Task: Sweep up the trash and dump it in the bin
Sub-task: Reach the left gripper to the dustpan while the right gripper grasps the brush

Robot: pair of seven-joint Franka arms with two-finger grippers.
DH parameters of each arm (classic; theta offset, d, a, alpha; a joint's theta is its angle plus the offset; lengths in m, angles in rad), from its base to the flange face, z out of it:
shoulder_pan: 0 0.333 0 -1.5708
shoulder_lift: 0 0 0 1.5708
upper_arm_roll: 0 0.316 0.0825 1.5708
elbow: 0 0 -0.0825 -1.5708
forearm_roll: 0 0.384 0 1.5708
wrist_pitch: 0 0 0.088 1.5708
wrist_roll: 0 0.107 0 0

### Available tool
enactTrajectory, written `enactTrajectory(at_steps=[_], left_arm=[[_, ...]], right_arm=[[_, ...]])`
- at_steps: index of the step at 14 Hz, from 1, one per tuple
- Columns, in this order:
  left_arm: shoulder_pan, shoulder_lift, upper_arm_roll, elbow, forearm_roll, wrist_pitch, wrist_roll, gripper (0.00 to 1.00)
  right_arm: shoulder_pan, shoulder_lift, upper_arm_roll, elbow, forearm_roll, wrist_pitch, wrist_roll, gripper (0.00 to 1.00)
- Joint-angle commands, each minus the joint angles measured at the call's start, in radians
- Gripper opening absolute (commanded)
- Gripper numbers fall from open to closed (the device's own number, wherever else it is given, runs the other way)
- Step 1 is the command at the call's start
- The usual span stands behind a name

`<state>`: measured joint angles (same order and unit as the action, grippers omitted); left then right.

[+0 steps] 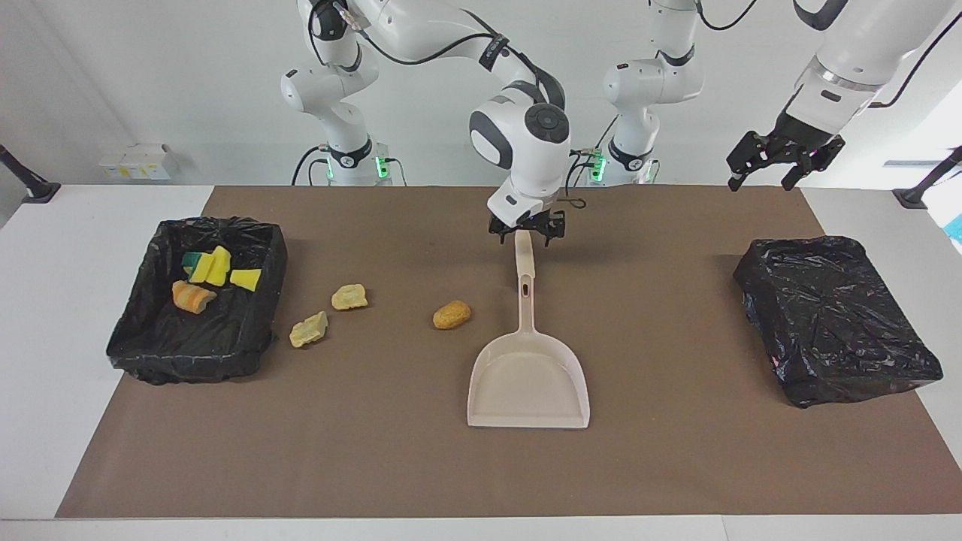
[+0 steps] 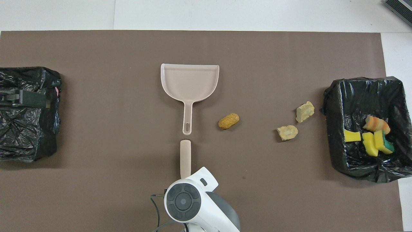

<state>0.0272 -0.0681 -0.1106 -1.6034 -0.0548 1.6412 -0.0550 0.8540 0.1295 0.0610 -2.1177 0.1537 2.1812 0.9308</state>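
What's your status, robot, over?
Right end effector open over brush handle. Left end effector open, raised, waiting. Three scraps on mat, others in open bin. Dustpan empty, nothing blocking.

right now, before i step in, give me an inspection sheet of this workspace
surface: brown mat on a white table, lying flat
job's things: three food scraps on the mat beside the open bin; more scraps inside it; dustpan empty; brush handle in line with the dustpan's handle, nearer the robots, bristles hidden
clutter: black-bagged box toward the left arm's end
grippers: right gripper open over the brush handle's end; left gripper open, raised, waiting
cables: one loops at the right arm's wrist
surroundings: white box at the table's edge
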Motion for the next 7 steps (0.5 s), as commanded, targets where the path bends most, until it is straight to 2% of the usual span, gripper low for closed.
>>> enactTrajectory(at_steps=[1, 2, 5, 7], left_arm=[[-0.081, 0.040, 0.003, -0.012, -0.002, 0.109, -0.084, 1.00], [-0.119, 0.065, 0.003, -0.010, -0.002, 0.149, -0.133, 1.00], [-0.234, 0.152, 0.003, -0.007, -0.002, 0.274, -0.233, 1.00], [-0.265, 0.209, 0.003, 0.005, 0.000, 0.333, -0.235, 1.00]], right_arm=[[0.011, -0.045, -0.003, -0.056, 0.029, 0.026, 0.022, 1.00], [0.013, -0.044, -0.003, -0.057, 0.029, 0.026, 0.022, 1.00], [0.019, -0.033, -0.003, -0.058, 0.029, 0.032, 0.020, 0.88], [0.019, -0.016, -0.003, -0.054, 0.029, 0.063, 0.008, 0.79]])
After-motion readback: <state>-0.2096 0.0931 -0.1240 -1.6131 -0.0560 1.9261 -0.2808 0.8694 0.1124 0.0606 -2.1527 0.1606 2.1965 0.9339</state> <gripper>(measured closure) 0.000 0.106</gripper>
